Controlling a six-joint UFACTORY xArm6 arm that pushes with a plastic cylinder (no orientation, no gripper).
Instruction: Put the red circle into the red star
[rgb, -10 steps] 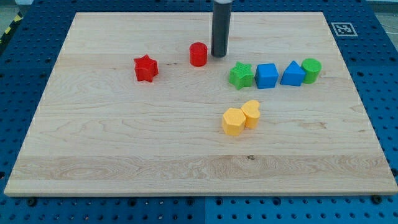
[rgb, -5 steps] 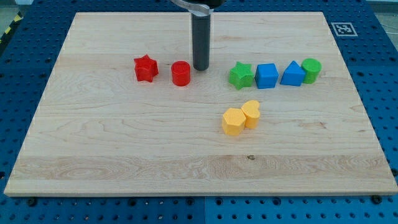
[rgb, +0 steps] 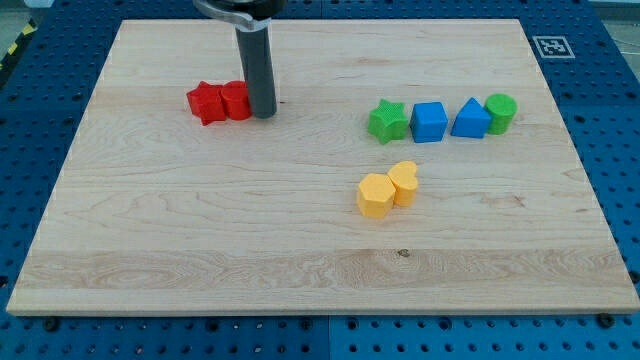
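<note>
Red circle (rgb: 236, 101) touches the red star (rgb: 206, 102) on its left; my tip (rgb: 264, 115) touches the circle's right side. The gripper shows.

loc: robotics lab bench | evid: blue perforated mounting table (rgb: 600, 60) w/ hole grid | wooden board (rgb: 300, 250) as test surface | fiducial tag (rgb: 552, 45) at board's top-right corner | yellow-black hazard tape (rgb: 15, 45) top-left

A small red plastic circle (rgb: 236, 101) is pressed against a red plastic star (rgb: 206, 102) near the board's top-left edge.
</note>
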